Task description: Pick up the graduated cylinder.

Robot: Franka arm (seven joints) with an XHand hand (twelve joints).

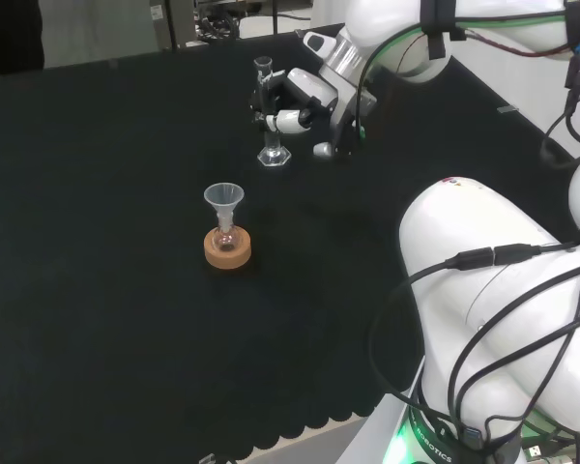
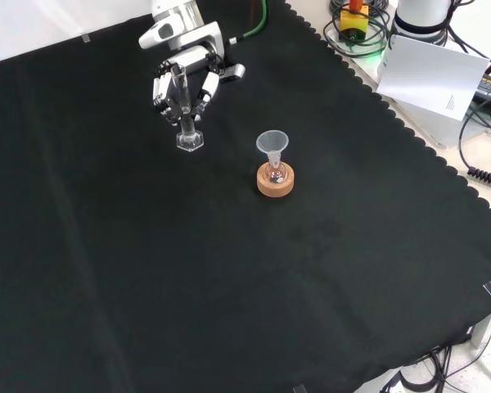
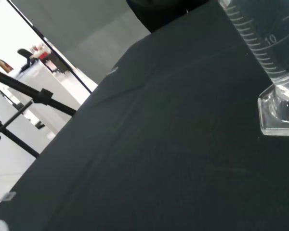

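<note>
The graduated cylinder [image 1: 267,111] is seen held upright above the black cloth of the counter [image 1: 97,290], with its hexagonal foot [image 2: 190,142] clear of the cloth. In the wrist view the printed scale and the clear foot are shown close and large, and the foot seems to be held above the cloth; no liquid can be made out in it.

The hand [image 1: 304,97] is placed around the tube of the cylinder, above the foot. In the front view its fingers [image 2: 160,88] are curled on both sides of the glass, so the cylinder is judged to be enclosed in a grasp, though real contact on each side cannot be told for sure.

Nearer in the head view, well apart from the cylinder, a small flask [image 1: 226,235] with a clear funnel [image 1: 223,199] in its neck is standing in a cork ring [image 1: 227,251].

As for progress, the approach and the closing of the fingers appear to be done. The cylinder is already lifted, because the foot is off the cloth. What is left is to keep hold of the raised cylinder, keeping it vertical.
</note>
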